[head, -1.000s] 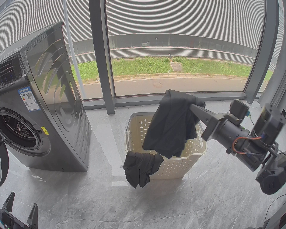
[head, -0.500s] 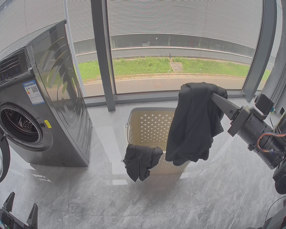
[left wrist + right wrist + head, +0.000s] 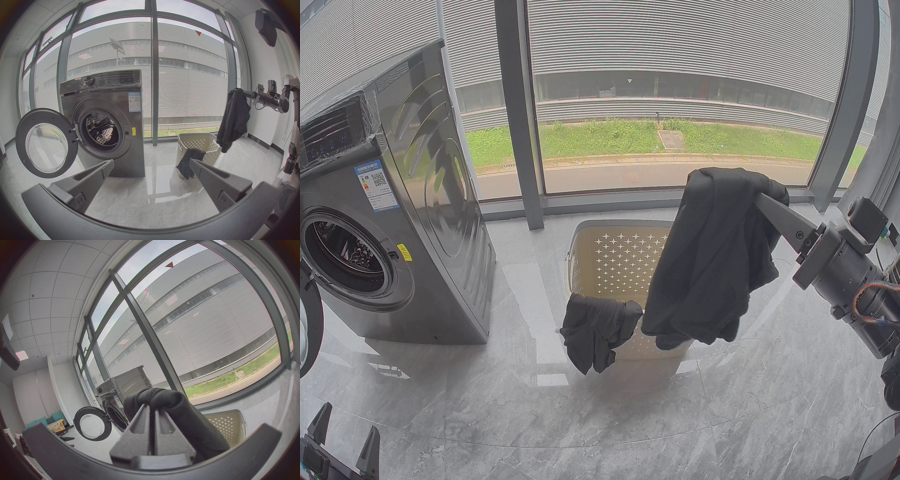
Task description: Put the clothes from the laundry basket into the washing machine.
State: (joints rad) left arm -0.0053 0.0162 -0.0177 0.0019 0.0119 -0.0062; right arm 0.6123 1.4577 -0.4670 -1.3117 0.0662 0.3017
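The right gripper is up in the air. Its jaws are pinched tight on a big black cloth, which hangs down by the right side of the laundry basket (the basket sits on the floor by the window). A small dark cloth is draped over the basket's near rim. The washing machine stands well off to the left with its round door swung open. The left gripper is low down, its jaws wide apart and holding nothing.
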